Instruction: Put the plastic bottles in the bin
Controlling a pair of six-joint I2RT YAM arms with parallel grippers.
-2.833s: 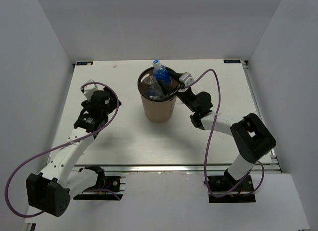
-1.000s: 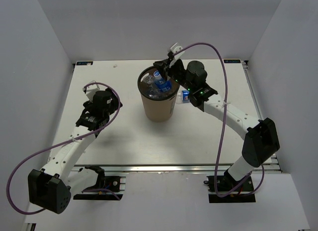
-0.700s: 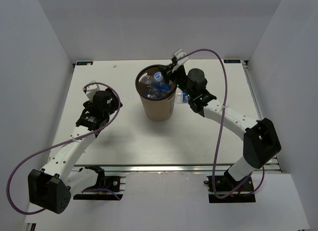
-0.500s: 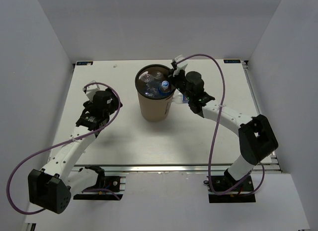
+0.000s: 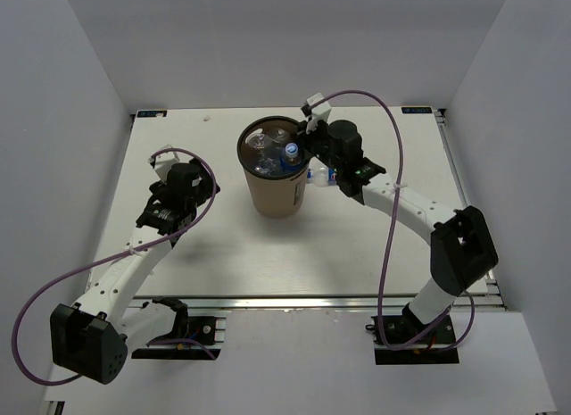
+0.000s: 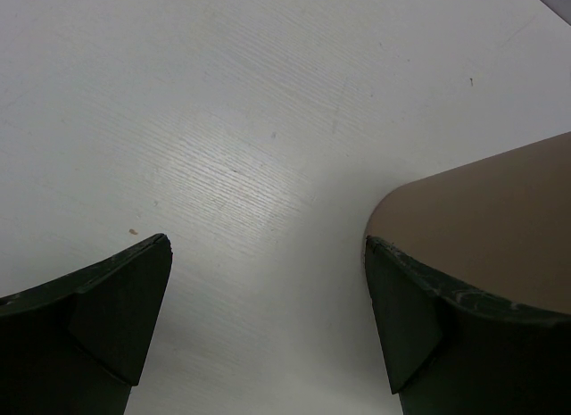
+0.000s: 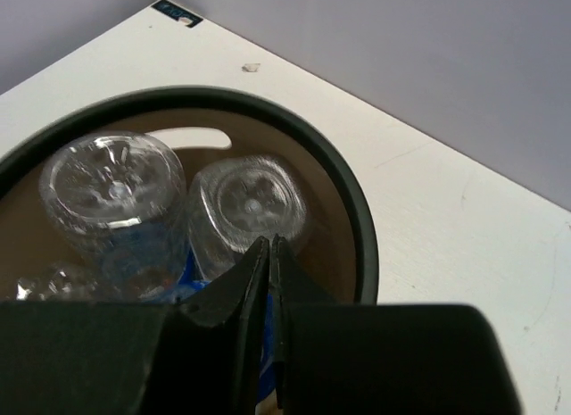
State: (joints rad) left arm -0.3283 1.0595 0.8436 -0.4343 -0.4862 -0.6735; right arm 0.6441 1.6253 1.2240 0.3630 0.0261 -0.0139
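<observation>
On the white table (image 5: 223,245), we are hovering our right gripper (image 7: 269,245), fingers together and empty, over the bin (image 5: 272,194) packed with plastic bottles (image 7: 111,183), left gripper (image 6: 268,245) gaping idle at left; next, we are reckoning, comes grasping the stray bottle (image 5: 319,174) just right of it.

Right wrist view: bin (image 7: 359,228) cut off at the left edge, near side hidden behind the fingers (image 7: 234,299). Two bottles (image 7: 111,187) show bases only, the right one blurred.
Left wrist view: only a brown patch of bin wall, cut by the right edge.
Top view: another bottle (image 5: 318,174) beside the bin, partly behind the right arm (image 5: 393,196). Count inside the bin unclear.
</observation>
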